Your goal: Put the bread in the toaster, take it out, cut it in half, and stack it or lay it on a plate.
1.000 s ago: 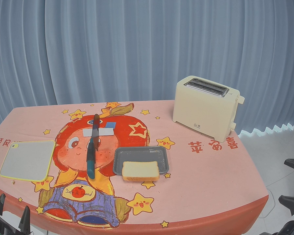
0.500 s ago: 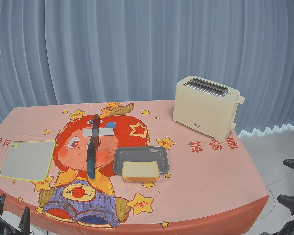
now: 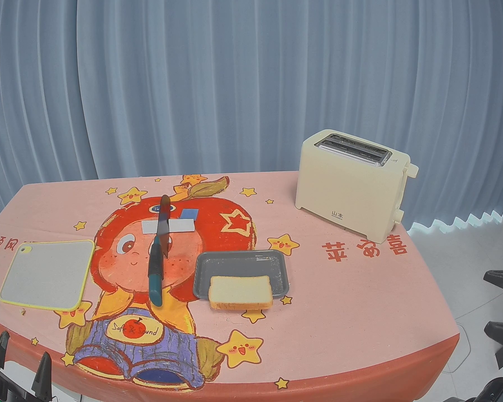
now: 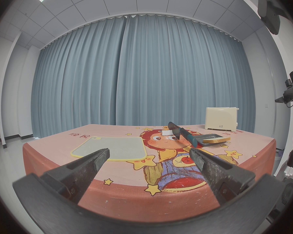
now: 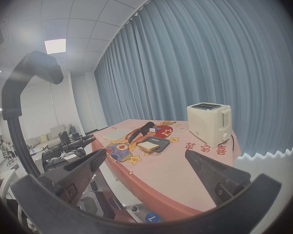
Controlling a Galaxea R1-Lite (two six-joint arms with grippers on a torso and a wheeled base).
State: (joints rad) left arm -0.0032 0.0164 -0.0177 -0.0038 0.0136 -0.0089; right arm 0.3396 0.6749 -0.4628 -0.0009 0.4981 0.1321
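A slice of white bread [image 3: 240, 292] lies over the near rim of a grey tray [image 3: 241, 262] at the table's middle. The cream toaster [image 3: 349, 185] stands at the back right, both slots empty. A teal-handled knife [image 3: 157, 252] lies left of the tray, blade pointing away. My left gripper [image 3: 22, 350] hangs open below the table's near left edge, nothing in it. My right gripper [image 3: 489, 302] is open off the table's right side, over the floor. The right wrist view shows the bread [image 5: 148, 146] and toaster [image 5: 209, 123] far beyond the open fingers [image 5: 88, 161].
A grey cutting board with a yellow rim [image 3: 47, 274] lies at the near left. Small white [image 3: 176, 226] and blue [image 3: 189, 214] pieces sit by the knife blade. The cartoon tablecloth [image 3: 341, 308] is bare between tray and toaster. A blue curtain hangs behind.
The right gripper's lower finger has shifted slightly at the picture's right edge. Nothing on the table has moved, and the left gripper is still.
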